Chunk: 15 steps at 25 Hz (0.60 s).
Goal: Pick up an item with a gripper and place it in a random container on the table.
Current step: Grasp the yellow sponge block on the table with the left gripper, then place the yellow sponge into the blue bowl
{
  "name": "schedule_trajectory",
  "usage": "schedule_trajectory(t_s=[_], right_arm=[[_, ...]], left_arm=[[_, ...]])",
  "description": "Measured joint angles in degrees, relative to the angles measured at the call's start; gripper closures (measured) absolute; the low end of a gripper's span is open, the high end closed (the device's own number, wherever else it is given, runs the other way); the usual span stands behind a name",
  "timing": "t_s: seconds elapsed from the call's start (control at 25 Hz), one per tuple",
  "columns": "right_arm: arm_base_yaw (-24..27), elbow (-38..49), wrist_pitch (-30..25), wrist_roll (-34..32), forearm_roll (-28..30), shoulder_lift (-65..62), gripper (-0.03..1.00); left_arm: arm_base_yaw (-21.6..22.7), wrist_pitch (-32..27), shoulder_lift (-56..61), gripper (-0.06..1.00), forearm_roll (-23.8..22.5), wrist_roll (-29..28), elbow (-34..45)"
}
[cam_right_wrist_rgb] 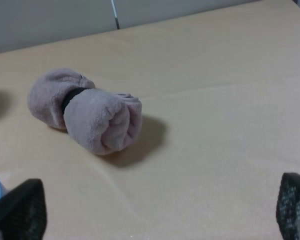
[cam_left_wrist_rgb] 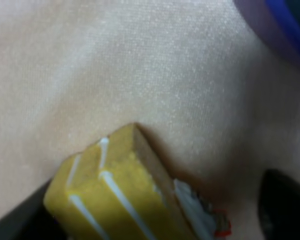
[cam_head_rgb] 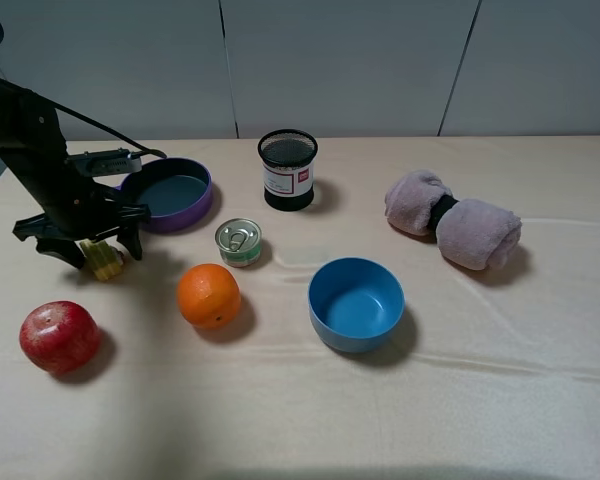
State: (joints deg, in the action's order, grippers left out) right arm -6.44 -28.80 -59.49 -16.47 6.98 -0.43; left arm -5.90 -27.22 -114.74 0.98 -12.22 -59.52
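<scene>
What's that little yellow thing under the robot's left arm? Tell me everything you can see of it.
The block is a small yellow slab with thin white ribs across its top and plain tan sides. A scrap of clear wrapper with a red speck clings to one end. It lies on the beige cloth, near the purple pan. The left tool straddles it: one dark finger sits right beside it, the other stands apart.
</scene>
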Motion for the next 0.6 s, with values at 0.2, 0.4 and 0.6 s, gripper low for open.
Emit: schedule_trajectory(t_s=[0.2,0.4,0.6], right_arm=[[0.00,0.00,0.00,0.00,0.00,0.00,0.27],[0.00,0.00,0.00,0.00,0.00,0.00,0.27],[0.00,0.00,0.00,0.00,0.00,0.00,0.27]], left_arm=[[0.00,0.26,-0.06,0.45,-0.02,0.08,0.00],[0.00,0.31,-0.11,0.51,-0.02,0.08,0.00],[0.00,0.31,-0.11,0.52,-0.02,0.08,0.00]])
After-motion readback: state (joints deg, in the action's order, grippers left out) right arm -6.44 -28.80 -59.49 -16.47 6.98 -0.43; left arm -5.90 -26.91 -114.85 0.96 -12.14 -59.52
